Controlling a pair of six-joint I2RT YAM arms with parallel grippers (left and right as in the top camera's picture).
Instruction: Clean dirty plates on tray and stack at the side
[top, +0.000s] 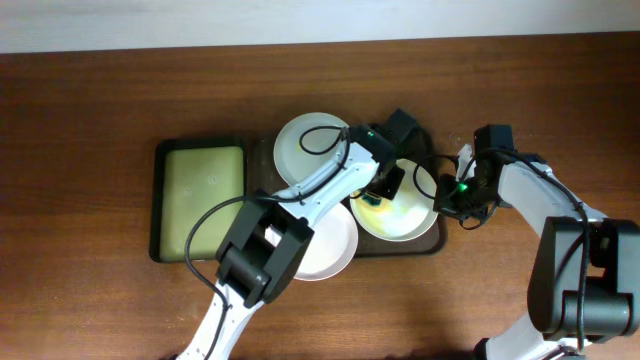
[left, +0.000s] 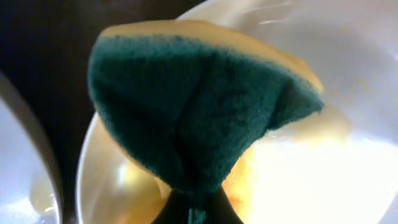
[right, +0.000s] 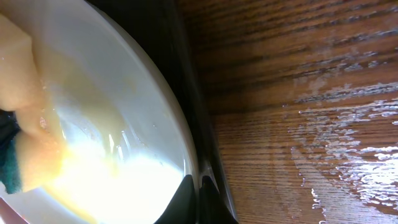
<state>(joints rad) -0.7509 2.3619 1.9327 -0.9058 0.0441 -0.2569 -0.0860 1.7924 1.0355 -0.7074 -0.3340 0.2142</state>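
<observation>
Three white plates show from overhead: one at the back (top: 308, 147), one at the front (top: 328, 245), and a yellow-smeared one (top: 408, 214) on the right of the dark brown tray (top: 432, 243). My left gripper (top: 378, 192) is shut on a green-and-yellow sponge (left: 199, 106) and holds it over the smeared plate (left: 348, 155). My right gripper (right: 198, 186) is shut on that plate's right rim (right: 158, 118), with the tray rim (right: 196, 124) beside it. The sponge also shows at the left edge of the right wrist view (right: 18, 124).
A smaller black-rimmed tray with a yellow-green inside (top: 200, 200) lies left of the brown tray. Bare wooden table (right: 298, 112) lies right of the tray, with wet streaks on it. The left arm crosses over the front plate.
</observation>
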